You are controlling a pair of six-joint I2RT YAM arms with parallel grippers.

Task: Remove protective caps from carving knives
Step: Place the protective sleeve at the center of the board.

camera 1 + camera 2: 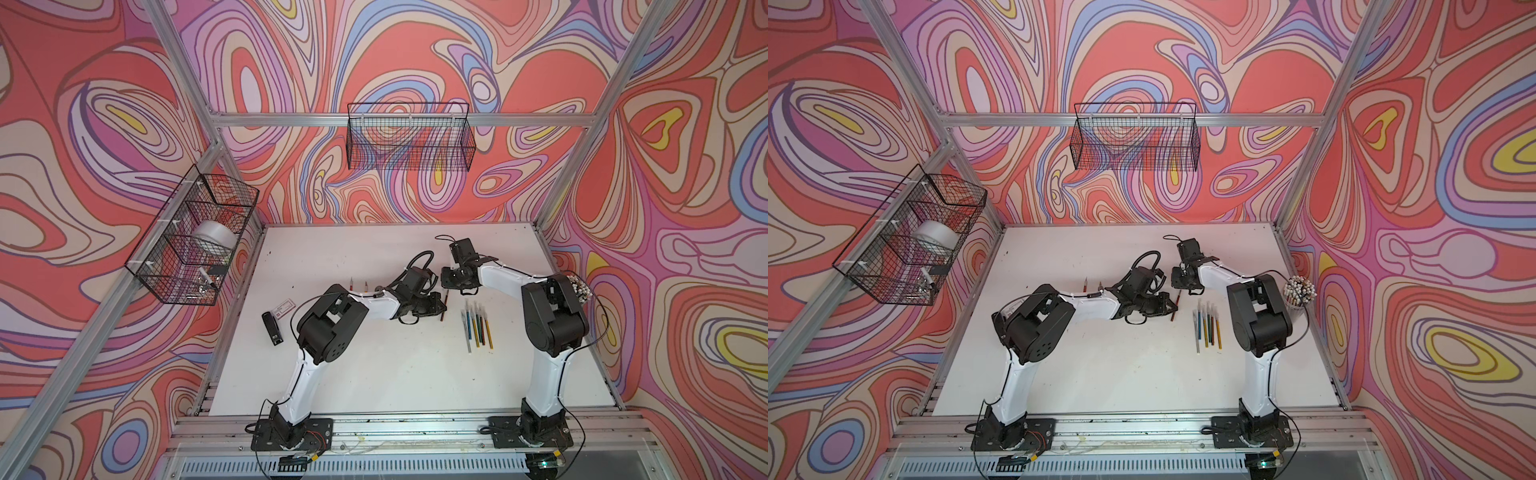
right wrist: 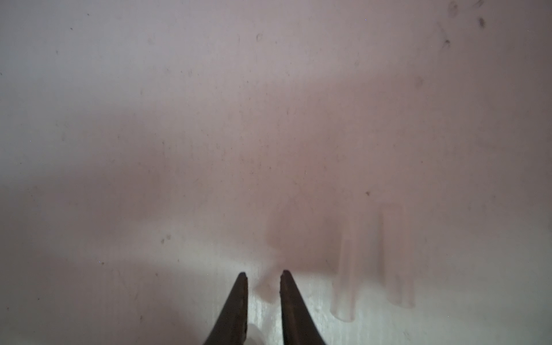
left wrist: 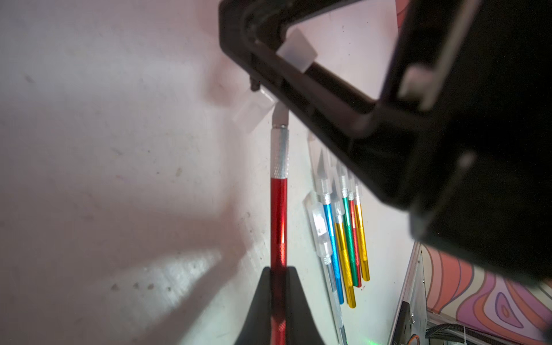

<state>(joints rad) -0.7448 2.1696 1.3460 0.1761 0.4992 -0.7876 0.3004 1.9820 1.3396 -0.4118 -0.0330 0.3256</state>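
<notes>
**K:** Under both tools: white desk [image 1: 374, 374], scuffed and speckled. Left side?

**M:** Left tool [image 3: 279, 271] is pressed tight on the handle of the red carving knife [image 3: 278, 224]. The knife runs straight out ahead of this tool. Its knurled collar and blade are bare.

**K:** Right side?

**M:** Right tool [image 2: 264, 277] meets that knife at its blade end. Its jaws are narrowly apart, with a translucent cap [image 3: 254, 110] loose between them. The cap sits just beside the blade tip. Cannot tell whether they touch, since the view is blurred.

**K:** Other stock?

**M:** Row of carving knives [image 3: 343, 248] lies flat on the desk, on the right-arm side of the left tool and near it. They lie roughly parallel to the held knife. Handles are blue, gold, green and red, with clear caps over the blades.

**K:** Anything smaller?

**M:** Two loose caps [image 2: 346, 283] [image 2: 398, 263] lie side by side on the desk. They are just beside the right tool, clear of its fingers.
</notes>
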